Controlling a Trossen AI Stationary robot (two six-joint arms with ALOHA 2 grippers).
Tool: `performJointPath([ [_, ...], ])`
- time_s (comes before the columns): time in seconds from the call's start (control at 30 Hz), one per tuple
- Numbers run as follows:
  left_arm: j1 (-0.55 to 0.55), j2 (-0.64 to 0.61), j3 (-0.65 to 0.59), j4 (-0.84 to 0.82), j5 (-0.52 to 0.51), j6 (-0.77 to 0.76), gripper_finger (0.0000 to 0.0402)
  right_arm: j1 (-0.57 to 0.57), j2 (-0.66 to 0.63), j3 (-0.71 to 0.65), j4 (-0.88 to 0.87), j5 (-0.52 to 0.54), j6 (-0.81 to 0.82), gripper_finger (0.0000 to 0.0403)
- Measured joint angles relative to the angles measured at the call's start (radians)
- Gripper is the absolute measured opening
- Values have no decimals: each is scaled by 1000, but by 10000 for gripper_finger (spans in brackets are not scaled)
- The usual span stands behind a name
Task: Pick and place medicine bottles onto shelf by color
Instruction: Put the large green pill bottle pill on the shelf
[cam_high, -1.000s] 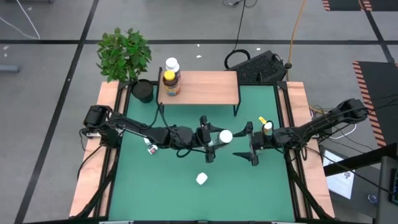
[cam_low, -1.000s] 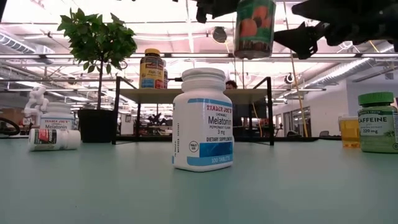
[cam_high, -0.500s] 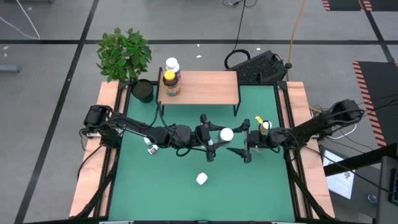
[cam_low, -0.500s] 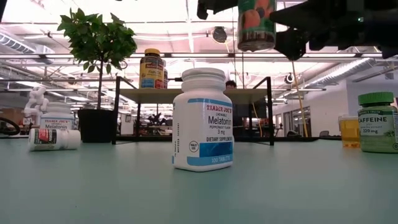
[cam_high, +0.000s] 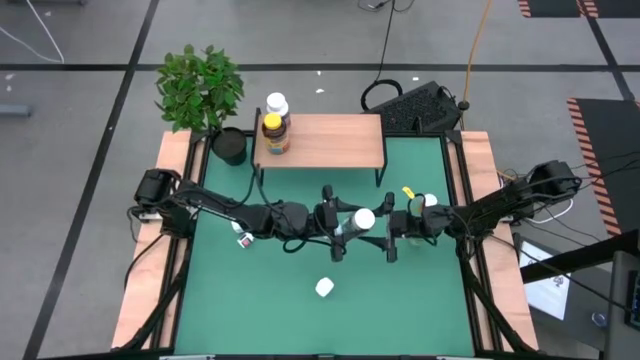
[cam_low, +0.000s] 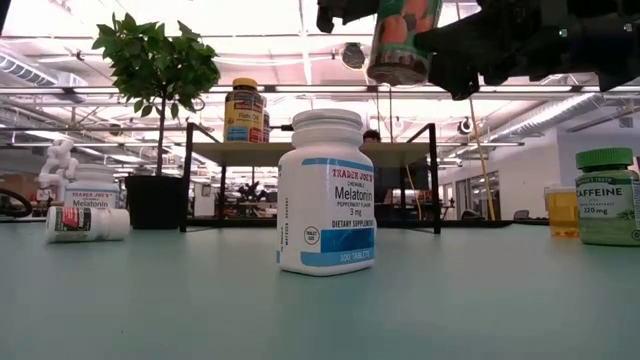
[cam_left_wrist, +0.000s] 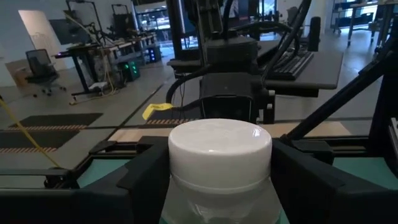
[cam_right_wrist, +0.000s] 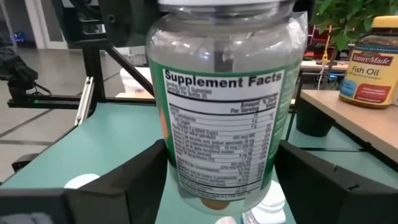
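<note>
Handover looks underway: the right gripper (cam_high: 391, 234) has moved in and narrowed around the clear white-capped plastic bottle (cam_high: 362, 218) held aloft above the green surface (cam_high: 300, 320), which the left gripper (cam_high: 338, 228) still clamps between both grippers.

From the high view we look straight down on the whole table (cam_high: 300, 300), both arms and the shelf (cam_high: 325, 142) at its far edge. Our low view sits at table-top height, facing level across to the shelf (cam_low: 310, 152) and the room behind; a white bottle (cam_low: 328, 190) stands close before it. The left wrist view looks past a bottle cap (cam_left_wrist: 219, 146) very near the lens. The right wrist view faces that same bottle (cam_right_wrist: 224, 106) from the other side, also close. The plant (cam_high: 200, 88) shows in the high, low and right wrist views.
</note>
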Motion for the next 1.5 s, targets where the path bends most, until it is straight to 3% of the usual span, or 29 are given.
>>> performJointPath([
  [0.47,14,2,0,-69,2,-21,268,-18,-132,2,-250,-7,25,263],
  [0.63,41,10,0,-76,68,-73,268,-33,-138,2,-295,-13,37,263],
  [1.5,76,47,1,-124,160,-38,264,-70,-134,0,-391,-34,48,267],
])
